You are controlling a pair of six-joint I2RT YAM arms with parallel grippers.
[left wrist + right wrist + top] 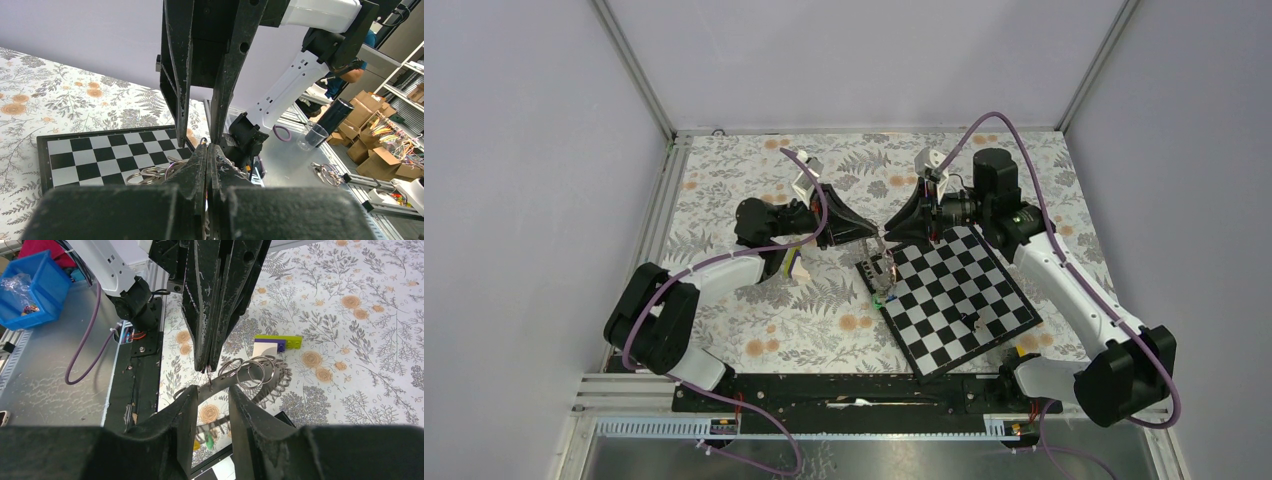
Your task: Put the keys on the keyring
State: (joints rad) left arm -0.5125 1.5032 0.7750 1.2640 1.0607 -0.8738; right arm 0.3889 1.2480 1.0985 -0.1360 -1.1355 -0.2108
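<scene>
The grey keyring (260, 381) hangs in the air between the two grippers, with several small wire rings (250, 369) looped on it. My left gripper (207, 150) is shut on its rim; in the right wrist view it comes down from above and pinches the band (209, 367). My right gripper (210, 402) is open, its fingertips just short of the band on either side. A green key (208, 440) and a yellow key (196, 444) dangle below, seen between the right fingers. The ring sits over the chessboard's left corner (879, 262). The blue key is just visible beside the green one.
The chessboard (964, 295) lies tilted at centre right, with a small dark item (971, 320) on it. A lime-and-white wedge (277, 342) lies on the floral mat (824, 320) under the left arm. A small yellow block (1027, 342) sits by the board's near corner.
</scene>
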